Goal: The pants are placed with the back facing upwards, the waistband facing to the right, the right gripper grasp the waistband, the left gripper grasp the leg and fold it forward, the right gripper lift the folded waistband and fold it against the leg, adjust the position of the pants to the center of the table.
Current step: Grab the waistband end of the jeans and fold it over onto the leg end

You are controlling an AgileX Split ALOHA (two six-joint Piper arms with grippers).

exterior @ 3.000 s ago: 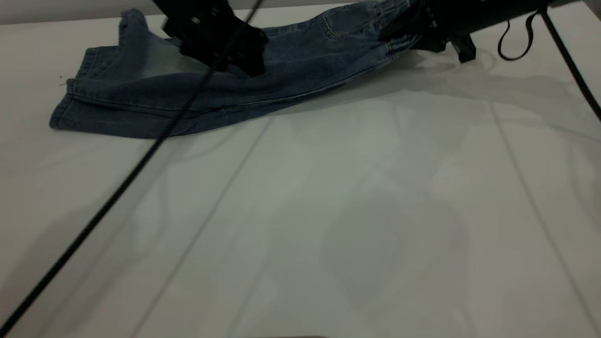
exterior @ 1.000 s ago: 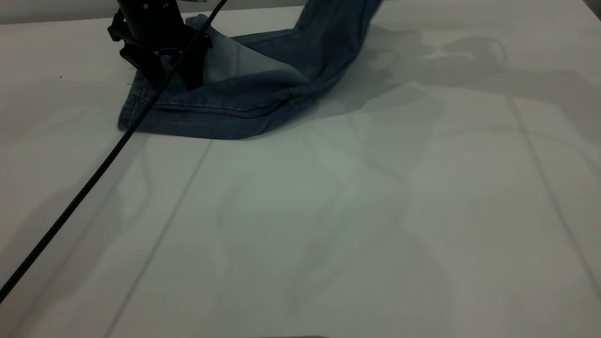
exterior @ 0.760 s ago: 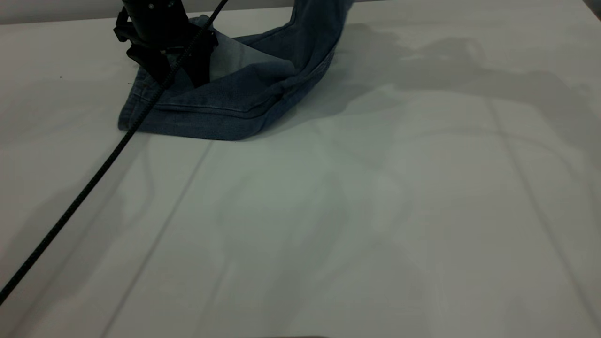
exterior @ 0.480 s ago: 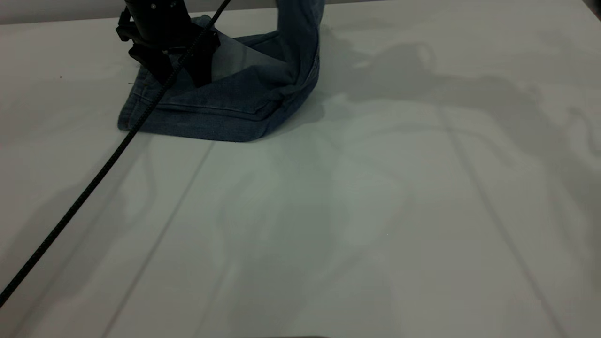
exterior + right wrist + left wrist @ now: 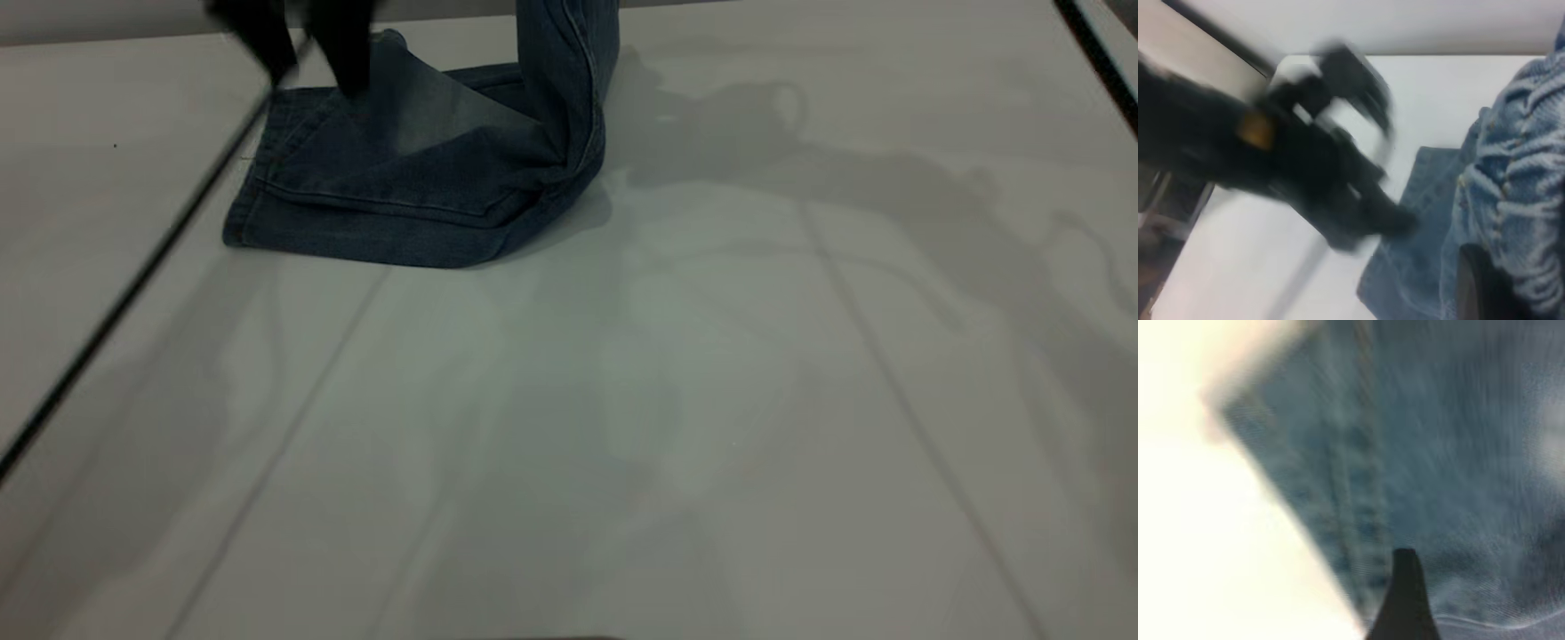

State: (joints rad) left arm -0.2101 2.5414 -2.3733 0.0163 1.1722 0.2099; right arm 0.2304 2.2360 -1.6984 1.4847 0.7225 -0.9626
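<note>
The pants [image 5: 418,191] lie folded at the far left of the white counter [image 5: 622,400], with the lower legs flat and the upper part rising straight up out of the exterior view to the right pincer, whose own camera shows the puckered waistband [image 5: 1518,193] bunched against one of its dark fingers [image 5: 1475,287], held in its grip. The left pincer [image 5: 307,44] hangs blurred just above the far left corner of the folded denim, its two fingers parted and apart from the cloth, a black cable [image 5: 133,293] trailing from it across the counter.
</note>
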